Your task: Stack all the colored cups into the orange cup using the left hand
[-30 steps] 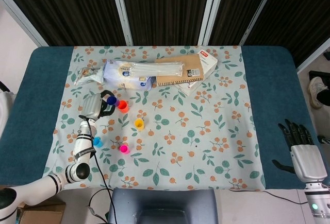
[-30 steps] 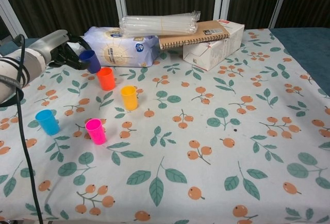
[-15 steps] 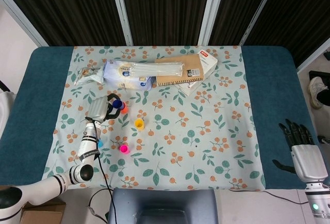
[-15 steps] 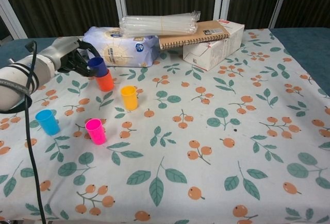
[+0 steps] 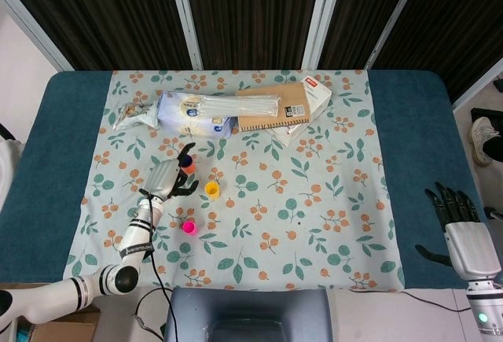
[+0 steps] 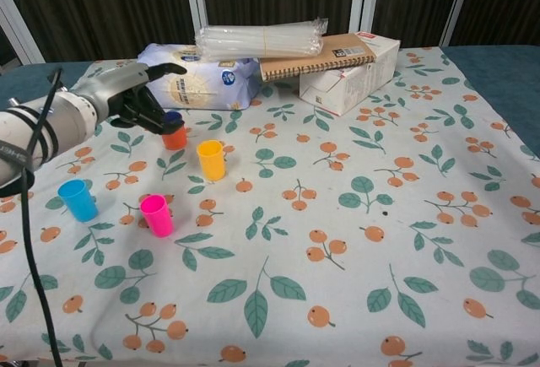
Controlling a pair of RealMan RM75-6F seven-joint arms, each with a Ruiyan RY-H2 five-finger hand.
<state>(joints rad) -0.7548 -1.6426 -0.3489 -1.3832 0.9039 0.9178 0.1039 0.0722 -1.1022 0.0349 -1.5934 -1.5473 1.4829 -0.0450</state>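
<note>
The dark blue cup [image 6: 172, 117] sits nested inside the orange cup [image 6: 175, 137] on the floral cloth. My left hand [image 6: 126, 101] hovers just left of that stack with fingers spread, one pointing toward the back, and it holds nothing; its lower fingertips are close to the blue rim. In the head view the left hand [image 5: 166, 178] partly covers the orange cup [image 5: 187, 167]. The yellow cup [image 6: 211, 160], pink cup [image 6: 157, 215] and light blue cup [image 6: 78, 200] stand apart nearby. My right hand [image 5: 459, 220] hangs off the table's right side, fingers extended, empty.
A blue-white packet [image 6: 198, 80], a sleeve of clear plastic cups [image 6: 260, 40], a spiral notebook [image 6: 316, 55] and a white box [image 6: 350, 72] crowd the back of the table. A black cable [image 6: 34, 240] trails along my left arm.
My left hand carried the dark blue cup right and down into the orange cup, then let go and spread its fingers. The right hand has not moved.
</note>
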